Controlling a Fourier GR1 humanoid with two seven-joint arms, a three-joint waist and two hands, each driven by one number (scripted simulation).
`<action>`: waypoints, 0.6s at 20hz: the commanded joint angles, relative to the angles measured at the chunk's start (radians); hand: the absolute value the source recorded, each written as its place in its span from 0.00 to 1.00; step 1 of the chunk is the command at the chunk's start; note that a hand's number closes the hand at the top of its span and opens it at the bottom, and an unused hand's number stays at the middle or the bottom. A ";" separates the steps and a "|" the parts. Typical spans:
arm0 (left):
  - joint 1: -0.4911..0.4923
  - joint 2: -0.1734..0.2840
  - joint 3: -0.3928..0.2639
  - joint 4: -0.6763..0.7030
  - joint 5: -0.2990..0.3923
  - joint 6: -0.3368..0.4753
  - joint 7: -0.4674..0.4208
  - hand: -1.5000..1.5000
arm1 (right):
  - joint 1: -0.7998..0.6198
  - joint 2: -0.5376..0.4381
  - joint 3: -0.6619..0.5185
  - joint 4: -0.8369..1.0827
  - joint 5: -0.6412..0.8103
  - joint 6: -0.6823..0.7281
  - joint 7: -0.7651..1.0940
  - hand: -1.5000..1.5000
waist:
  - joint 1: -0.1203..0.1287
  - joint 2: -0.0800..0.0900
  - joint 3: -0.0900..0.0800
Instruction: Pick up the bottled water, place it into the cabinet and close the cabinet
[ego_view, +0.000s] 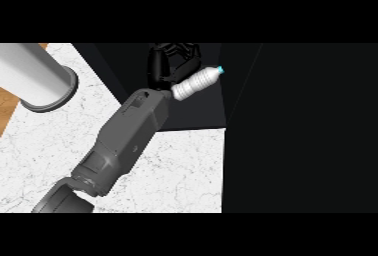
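**Bottle beside the hand, against the dark cabinet**

Head view: a single grey forearm (125, 140) comes in from the lower left corner and slants up and to the right across the white marble counter (177, 170). Because it enters on that side, it reads as the left arm. At its end, the black left hand (164, 62) has its fingers curled, and it is beside the bottled water (196, 83), not grasping it.

The bottle is pale and ribbed. It is tilted, with its base close to the wrist and its blue cap (221, 69) pointing up and away to the right of the hand. The bottle sits just to the right of the fingers and touches them. It shows against the dark cabinet (196, 112), beyond the counter's far edge; whether it rests on a surface inside cannot be told.

A very dark surface fills everything to the right of the hand and the bottle; what it belongs to cannot be made out. Well to the left of the hand, a white cylinder (37, 65) stands on a grey round base on the counter. A strip of wood-coloured surface (10, 112) shows at the far left edge.

The right hand does not appear.
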 joint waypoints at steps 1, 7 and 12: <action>0.057 -0.003 -0.073 -0.093 0.068 -0.011 -0.006 1.00 | -0.030 0.006 0.001 -0.110 -0.055 -0.028 0.098 0.00 | 0.014 -0.008 0.001; 0.163 -0.003 -0.192 -0.258 0.182 -0.141 0.069 1.00 | 0.005 0.000 0.053 -0.131 0.004 -0.022 0.101 0.00 | 0.009 -0.017 0.000; 0.361 -0.003 -0.336 -0.452 0.229 -0.223 0.078 0.00 | -0.003 0.027 0.090 -0.154 0.024 -0.070 0.137 0.00 | 0.053 -0.020 -0.001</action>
